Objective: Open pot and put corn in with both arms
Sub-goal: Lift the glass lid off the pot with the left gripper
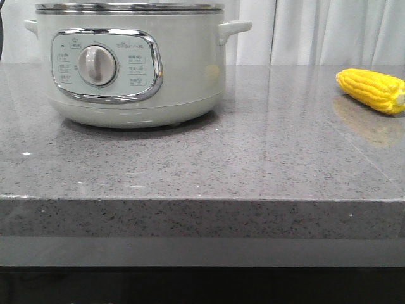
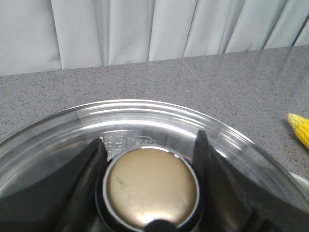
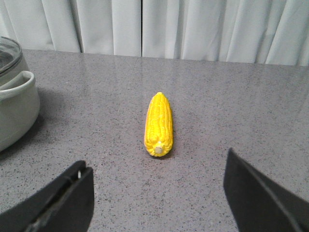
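The pale grey-green pot stands at the back left of the counter, its dial facing me; one handle shows in the right wrist view. Its glass lid fills the left wrist view. My left gripper has its fingers tight against both sides of the gold lid knob. The yellow corn lies on the counter at the far right, apart from the pot. My right gripper is open and empty, high above the counter and well back from the corn. Neither gripper shows in the front view.
The grey speckled counter has its front edge near me. White curtains hang behind it. The corn's tip shows at the edge of the left wrist view.
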`<state>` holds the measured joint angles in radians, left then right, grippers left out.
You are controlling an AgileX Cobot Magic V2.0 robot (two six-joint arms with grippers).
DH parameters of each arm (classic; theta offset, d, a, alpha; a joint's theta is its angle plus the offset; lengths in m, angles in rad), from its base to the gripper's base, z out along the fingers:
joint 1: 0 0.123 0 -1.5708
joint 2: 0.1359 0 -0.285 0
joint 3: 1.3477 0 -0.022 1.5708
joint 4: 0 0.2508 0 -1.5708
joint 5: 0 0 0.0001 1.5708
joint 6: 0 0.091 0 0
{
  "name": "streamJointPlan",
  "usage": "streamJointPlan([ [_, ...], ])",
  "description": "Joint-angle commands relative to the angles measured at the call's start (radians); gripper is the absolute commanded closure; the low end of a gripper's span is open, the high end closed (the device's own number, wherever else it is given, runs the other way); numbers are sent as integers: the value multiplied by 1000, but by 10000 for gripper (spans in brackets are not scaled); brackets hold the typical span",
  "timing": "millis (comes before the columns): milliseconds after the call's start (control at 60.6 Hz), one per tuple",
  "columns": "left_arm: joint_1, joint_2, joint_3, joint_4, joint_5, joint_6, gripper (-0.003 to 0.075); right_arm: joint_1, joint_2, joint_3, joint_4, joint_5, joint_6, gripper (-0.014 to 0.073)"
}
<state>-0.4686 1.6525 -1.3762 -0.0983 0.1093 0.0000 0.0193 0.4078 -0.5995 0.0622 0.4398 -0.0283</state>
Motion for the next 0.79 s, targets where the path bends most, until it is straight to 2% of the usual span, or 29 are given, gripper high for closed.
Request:
streamJointPlan([
  [0, -2, -51, -43, -4, -109, -11, 430, -6, 16, -35, -5, -78, -6, 21],
  [198, -2, -84, -122, -4, -77, -11, 430, -6, 16, -35, -5, -78, -6, 21],
  [396, -2, -158, -131, 22, -55, -11, 440, -6, 16, -35, -5, -78, -6, 21],
  [594, 5, -253, -131, 80, 95, -11, 441, -6, 16, -35, -5, -78, -6, 21],
  [776, 78, -345, -131, 80, 321, -11, 441, -6, 16, -35, -5, -78, -6, 21],
])
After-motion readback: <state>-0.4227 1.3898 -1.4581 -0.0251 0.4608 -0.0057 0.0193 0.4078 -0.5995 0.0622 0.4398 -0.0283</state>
